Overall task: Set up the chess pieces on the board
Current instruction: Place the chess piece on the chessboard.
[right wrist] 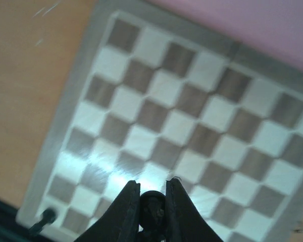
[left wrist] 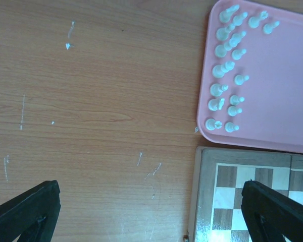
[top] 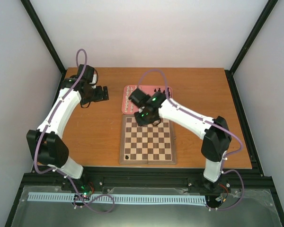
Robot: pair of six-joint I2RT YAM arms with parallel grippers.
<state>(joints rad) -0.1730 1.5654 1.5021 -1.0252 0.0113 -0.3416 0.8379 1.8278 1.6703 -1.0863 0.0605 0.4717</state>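
Observation:
The wooden chessboard (top: pixel 147 140) lies in front of the pink tray (top: pixel 147 109). My right gripper (top: pixel 151 121) hovers over the board's far rows, shut on a black chess piece (right wrist: pixel 154 204) held between its fingers (right wrist: pixel 131 201). One black piece (top: pixel 127 156) stands at the board's near left corner, also in the right wrist view (right wrist: pixel 46 217). Several cream-white pieces (left wrist: pixel 227 75) stand along the tray's left side, and black pieces (top: pixel 158 90) at its far edge. My left gripper (left wrist: pixel 151 222) is open and empty above bare table, left of the tray and board (left wrist: pixel 227 201).
The pink tray (left wrist: pixel 283 101) touches the board's far edge. Wooden table (top: pixel 94 132) extends left of the board, scratched in the left wrist view. Black frame posts stand at the far corners, and a rail runs along the near edge.

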